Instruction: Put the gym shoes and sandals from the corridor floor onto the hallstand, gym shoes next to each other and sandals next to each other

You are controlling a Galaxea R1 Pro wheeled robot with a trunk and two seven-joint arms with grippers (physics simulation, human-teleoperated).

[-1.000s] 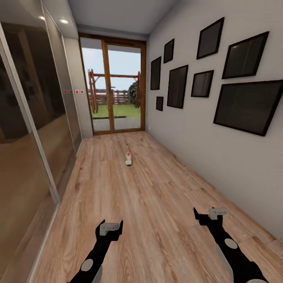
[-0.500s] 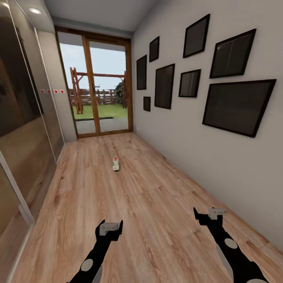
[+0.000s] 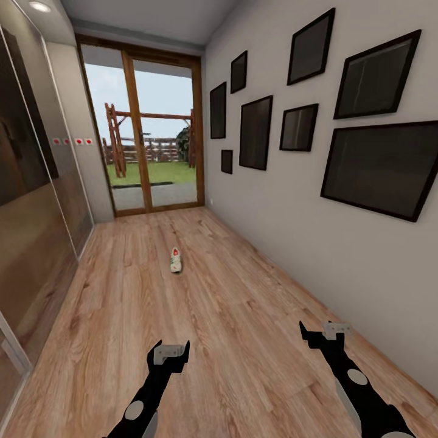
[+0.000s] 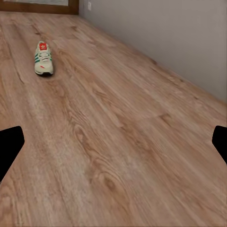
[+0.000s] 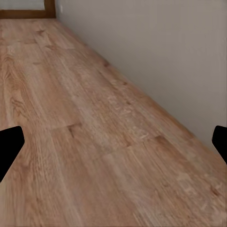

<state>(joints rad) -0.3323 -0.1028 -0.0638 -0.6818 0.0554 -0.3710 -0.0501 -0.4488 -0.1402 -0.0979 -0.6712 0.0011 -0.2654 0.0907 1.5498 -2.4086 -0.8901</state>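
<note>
left tool [image 3: 171, 352], right tool [image 3: 327, 334]: both released, empty | gym shoe [image 3: 176, 260]: white, laced | corridor floor [image 3: 243, 316]: grained planks

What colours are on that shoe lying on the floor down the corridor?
The gym shoe is white with green side stripes and red-orange accents, clearest in the left wrist view.

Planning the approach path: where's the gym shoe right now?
In the head view the gym shoe lies alone on the corridor floor, mid-corridor, slightly left of centre, well ahead of both grippers and short of the glass door.

In the head view the gym shoe [image 3: 176, 261] is too small to show laces; both arms run off the bottom edge.
</note>
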